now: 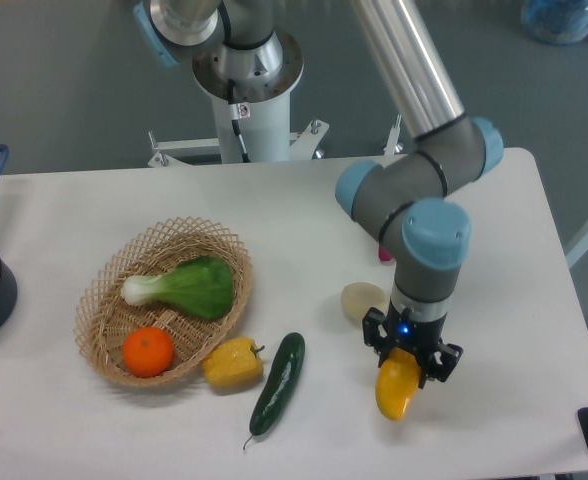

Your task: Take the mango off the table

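Gripper [410,362] clamping narrow on the mango [395,391], fruit poking out at six o'clock below the fingers. Hanging low over the white table [494,300], at three o'clock from the cucumber [278,382]. Grey floor [64,80] showing behind.

The arm [404,70] is a polished silver tube, running from twelve o'clock to the grey elbow housings [414,190] at about three o'clock, each joint closed by a round light-blue cap [436,232]. The white cylindrical base column [246,95] stands at twelve o'clock with a black cable [240,125] down its front and a small label. The black gripper [411,362], at five o'clock, shows a small blue light.
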`<state>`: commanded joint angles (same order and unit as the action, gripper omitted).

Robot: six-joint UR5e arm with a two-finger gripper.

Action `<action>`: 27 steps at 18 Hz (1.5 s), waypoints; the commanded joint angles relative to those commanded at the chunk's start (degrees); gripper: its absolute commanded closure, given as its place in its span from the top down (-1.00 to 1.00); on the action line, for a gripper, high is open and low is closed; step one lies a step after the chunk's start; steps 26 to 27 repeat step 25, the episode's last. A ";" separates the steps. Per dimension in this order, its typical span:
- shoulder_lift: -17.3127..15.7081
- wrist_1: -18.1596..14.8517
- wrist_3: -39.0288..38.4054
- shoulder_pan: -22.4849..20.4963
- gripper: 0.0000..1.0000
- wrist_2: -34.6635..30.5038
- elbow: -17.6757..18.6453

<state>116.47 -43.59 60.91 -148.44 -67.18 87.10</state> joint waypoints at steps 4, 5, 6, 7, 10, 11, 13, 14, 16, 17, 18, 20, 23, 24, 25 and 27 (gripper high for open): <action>-5.81 0.00 -8.24 -1.06 -0.16 7.31 -1.31; -5.91 0.00 -11.31 -0.97 -0.15 8.89 -2.27; -6.00 0.00 -13.61 -0.88 -0.15 10.13 -3.07; -6.00 0.00 -15.19 -0.71 -0.15 10.40 -3.86; -7.57 0.09 -20.38 -0.79 -0.16 10.49 -5.36; -7.58 0.09 -21.79 -0.97 -0.16 10.49 -5.97; -7.75 0.09 -23.03 -1.84 -0.15 10.58 -6.15; -7.93 0.09 -23.03 -2.11 -0.15 10.84 -6.15; -8.45 0.09 -23.21 -2.64 -0.15 11.63 -6.15; -8.46 0.09 -23.21 -2.81 -0.15 11.72 -6.24; -8.54 0.09 -23.21 -2.82 -0.16 11.72 -6.24; -8.54 0.09 -23.21 -2.82 -0.15 11.72 -6.24; -8.54 0.09 -23.21 -2.82 -0.15 11.72 -6.24; -8.54 0.09 -23.21 -2.82 -0.15 11.72 -6.15; -8.54 0.09 -23.21 -2.90 -0.16 11.72 -6.15; -8.54 0.09 -23.21 -2.90 -0.16 11.72 -6.15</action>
